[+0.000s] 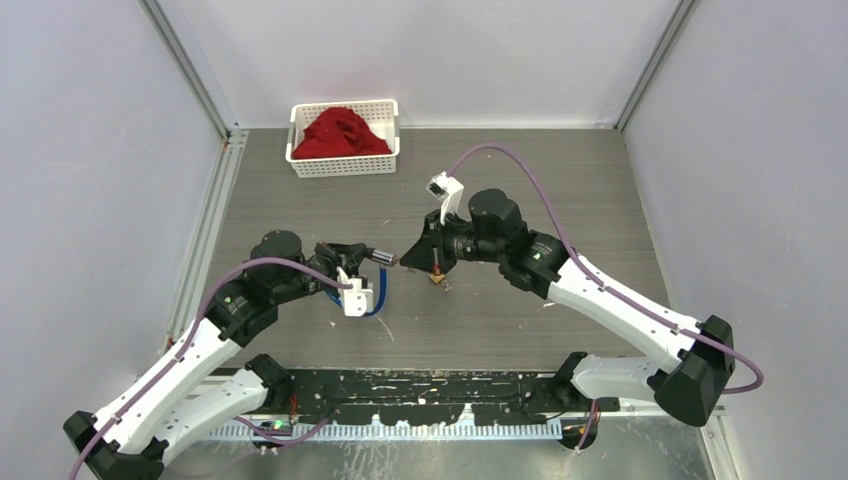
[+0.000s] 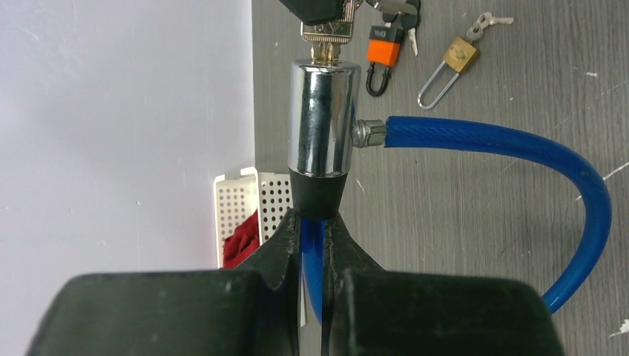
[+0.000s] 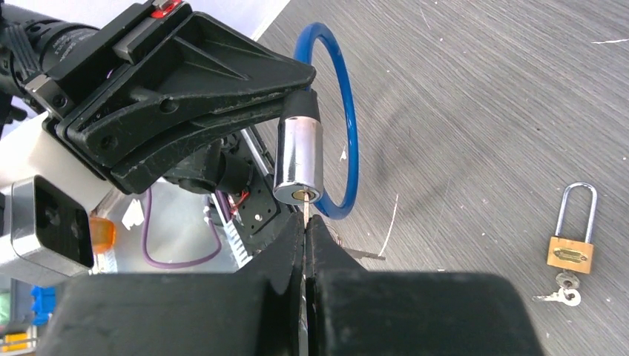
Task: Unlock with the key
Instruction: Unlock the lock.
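A blue cable lock (image 2: 512,148) with a chrome cylinder (image 2: 323,119) is held above the table. My left gripper (image 2: 313,222) is shut on the cable just behind the cylinder's black collar; the cylinder also shows in the top view (image 1: 384,259) and the right wrist view (image 3: 298,159). My right gripper (image 3: 305,226) is shut on a flat key (image 3: 305,211), whose blade is in the keyhole on the cylinder's end face. The key's head (image 2: 326,33) shows in the left wrist view against the cylinder's end. In the top view the two grippers meet tip to tip, with the right gripper (image 1: 412,258) at the table's middle.
A brass padlock with keys (image 3: 572,248) lies on the table; it also shows in the left wrist view (image 2: 458,55). An orange padlock (image 2: 384,52) lies on the table near the brass one. A white basket (image 1: 343,166) with a red cloth (image 1: 341,133) stands at the back.
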You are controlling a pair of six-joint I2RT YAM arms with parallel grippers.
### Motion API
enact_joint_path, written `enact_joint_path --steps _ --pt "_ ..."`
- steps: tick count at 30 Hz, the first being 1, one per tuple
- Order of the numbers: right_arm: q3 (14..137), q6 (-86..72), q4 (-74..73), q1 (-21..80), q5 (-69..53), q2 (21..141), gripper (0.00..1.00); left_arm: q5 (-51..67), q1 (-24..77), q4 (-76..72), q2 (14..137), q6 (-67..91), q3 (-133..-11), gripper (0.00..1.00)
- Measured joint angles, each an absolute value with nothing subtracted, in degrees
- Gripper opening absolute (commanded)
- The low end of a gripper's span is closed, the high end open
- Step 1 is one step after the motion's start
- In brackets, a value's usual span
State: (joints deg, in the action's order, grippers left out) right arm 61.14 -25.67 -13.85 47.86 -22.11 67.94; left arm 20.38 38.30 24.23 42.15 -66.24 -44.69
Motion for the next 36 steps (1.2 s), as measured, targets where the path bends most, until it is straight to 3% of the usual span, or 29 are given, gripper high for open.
enact_joint_path --steps 6,13,21,36 --pt "55.20 -32.95 -4.67 46.46 -21.87 68.10 0.01 17.10 38.37 24.40 42.39 -68.20 -44.64 0.00" --pt "40.69 -52.90 19.86 38.87 -29.36 68.62 0.01 16.03 39.24 21.50 42.72 -71.11 -43.72 0.00" --pt "36.88 -67.79 37.69 34.70 -37.41 71.64 0.01 15.55 39.40 15.88 42.72 -73.10 -43.13 0.00" --pt "31.00 -86.19 52.93 33.52 -39.79 74.32 0.01 15.99 40.03 8.69 43.70 -77.62 -40.32 0.00"
